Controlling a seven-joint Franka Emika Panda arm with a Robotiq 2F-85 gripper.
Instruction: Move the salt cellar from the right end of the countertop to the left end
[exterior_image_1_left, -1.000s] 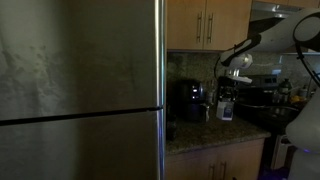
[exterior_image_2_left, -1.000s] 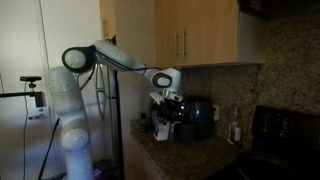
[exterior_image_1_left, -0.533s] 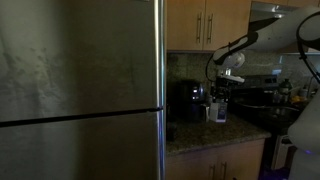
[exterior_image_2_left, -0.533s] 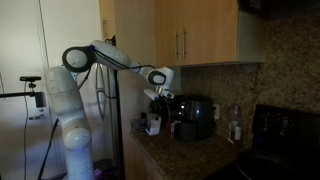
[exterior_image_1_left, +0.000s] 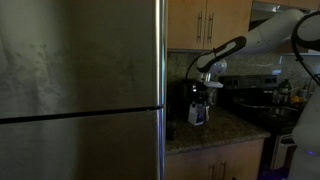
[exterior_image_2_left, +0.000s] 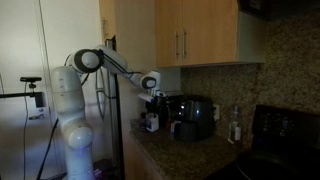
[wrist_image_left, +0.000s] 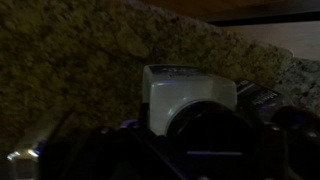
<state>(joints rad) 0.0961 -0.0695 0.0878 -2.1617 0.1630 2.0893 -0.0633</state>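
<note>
The salt cellar (exterior_image_1_left: 197, 114), small and white, hangs in my gripper (exterior_image_1_left: 199, 103) just above the dark speckled countertop (exterior_image_1_left: 222, 134). In an exterior view it shows near the countertop's end by the fridge (exterior_image_2_left: 151, 122), under the gripper (exterior_image_2_left: 152, 108), above the countertop (exterior_image_2_left: 180, 148). In the wrist view the white salt cellar (wrist_image_left: 188, 95) sits between the dark jaws (wrist_image_left: 195, 130), with granite countertop (wrist_image_left: 80, 55) behind. The gripper is shut on it.
A black air fryer (exterior_image_2_left: 194, 116) stands just beside the gripper, also in an exterior view (exterior_image_1_left: 183, 99). A steel fridge (exterior_image_1_left: 80, 90) borders the countertop's end. A black stove (exterior_image_2_left: 278, 128) and a small bottle (exterior_image_2_left: 236, 127) are at the far end. Wooden cabinets (exterior_image_2_left: 190, 35) hang overhead.
The gripper has carried the salt cellar along the countertop toward the fridge end and lowered it slightly, passing in front of the air fryer.
</note>
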